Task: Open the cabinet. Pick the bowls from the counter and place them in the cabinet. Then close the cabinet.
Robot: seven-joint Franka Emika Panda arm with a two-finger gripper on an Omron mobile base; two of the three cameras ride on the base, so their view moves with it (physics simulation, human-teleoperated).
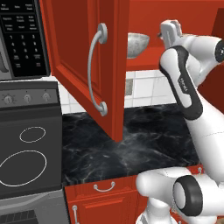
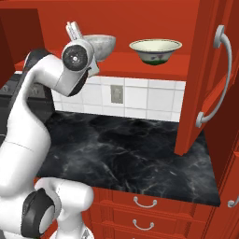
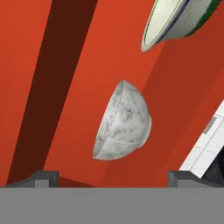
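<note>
- While I read the left base view: cabinet (image 1: 78, 57) door swung open over the black marble tabletop (image 1: 131, 144); grey stone-look bowl (image 1: 138, 43) sits on the cabinet shelf, the arm's hand raised just beside it.
- Right base view: grey bowl (image 2: 103, 44) and cream bowl (image 2: 155, 50) both rest upright on the shelf, near each other but apart; right door (image 2: 210, 79) stands open; tabletop below carries no bowl.
- Hand view: fingers (image 3: 113, 177) spread wide, holding nothing; grey bowl (image 3: 124, 122) lies ahead between them, untouched; cream bowl (image 3: 175, 19) beyond it.
</note>
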